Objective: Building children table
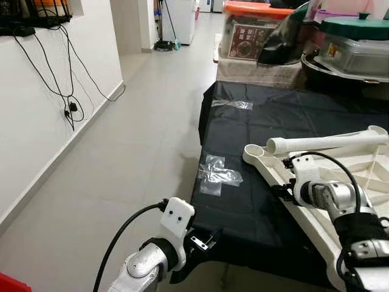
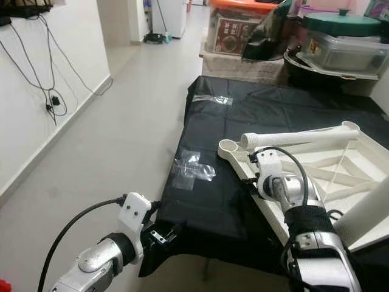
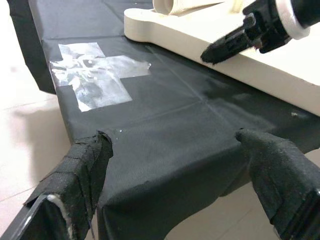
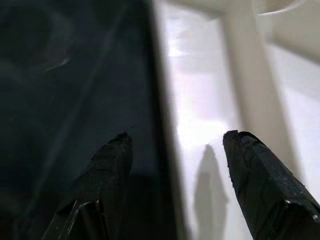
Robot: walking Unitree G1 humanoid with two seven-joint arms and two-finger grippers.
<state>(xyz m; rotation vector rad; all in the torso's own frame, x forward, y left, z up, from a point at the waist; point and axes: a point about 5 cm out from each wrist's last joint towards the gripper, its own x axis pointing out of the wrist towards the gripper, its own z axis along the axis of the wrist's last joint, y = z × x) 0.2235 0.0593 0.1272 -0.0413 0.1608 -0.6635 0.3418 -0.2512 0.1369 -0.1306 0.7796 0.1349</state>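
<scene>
A cream plastic table top point(image 1: 265, 167) lies upside down on the black cloth-covered table point(image 1: 255, 121). A detached cream leg point(image 1: 328, 143) rests across its far corner. My right gripper point(image 1: 279, 190) is open at the top's left rim. In the right wrist view one fingertip point(image 4: 112, 155) hangs over the black cloth and the other over the cream panel point(image 4: 200, 100). My left gripper point(image 1: 206, 240) is open, low at the front left corner of the cloth point(image 3: 165, 125), with its fingers point(image 3: 85, 165) astride that corner and nothing held.
Patches of clear tape point(image 1: 216, 173) stick to the cloth near its left edge, with another point(image 1: 234, 104) further back. Storage boxes point(image 1: 249, 30) and a green-lidded container point(image 1: 352, 45) stand behind the table. Open grey floor point(image 1: 140, 140) runs along the white wall with hanging cables point(image 1: 61, 91).
</scene>
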